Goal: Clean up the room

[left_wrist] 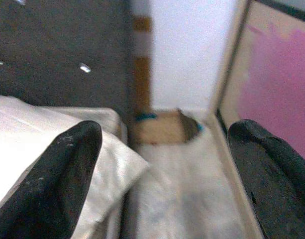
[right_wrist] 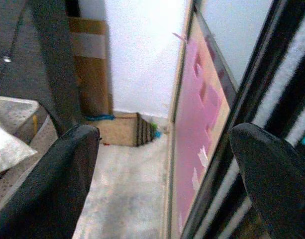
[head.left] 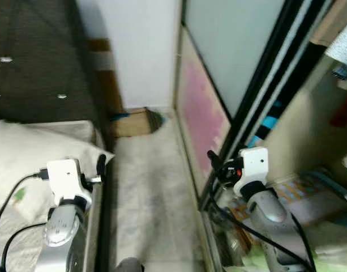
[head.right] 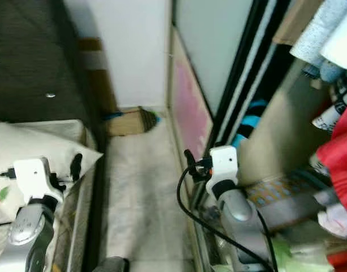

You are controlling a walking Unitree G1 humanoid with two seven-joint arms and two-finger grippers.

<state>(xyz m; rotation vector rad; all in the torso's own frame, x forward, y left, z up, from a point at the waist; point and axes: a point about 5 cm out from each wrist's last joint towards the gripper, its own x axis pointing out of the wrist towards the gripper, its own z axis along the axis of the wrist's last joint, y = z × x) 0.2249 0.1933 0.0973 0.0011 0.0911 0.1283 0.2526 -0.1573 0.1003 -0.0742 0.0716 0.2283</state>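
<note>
The left tool is hovering released at lower left, the right tool likewise spread and empty at lower centre. Beyond both, at upper centre against the white wall, a brown cardboard box is lying crosswise on the pale floor, seemingly nearer the left arm.

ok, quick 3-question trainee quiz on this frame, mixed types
1. True or false: the left pincer is shut on the pillow.
2. What lies at the far end of the floor strip, against the white wall? A) cardboard box B) shoe C) bucket
3. Fill in: the pink panel is on the robot's ____ side.

Key: 1 false, both the left and right pincer are open and empty; 2 A, the cardboard box; 3 right.
</note>
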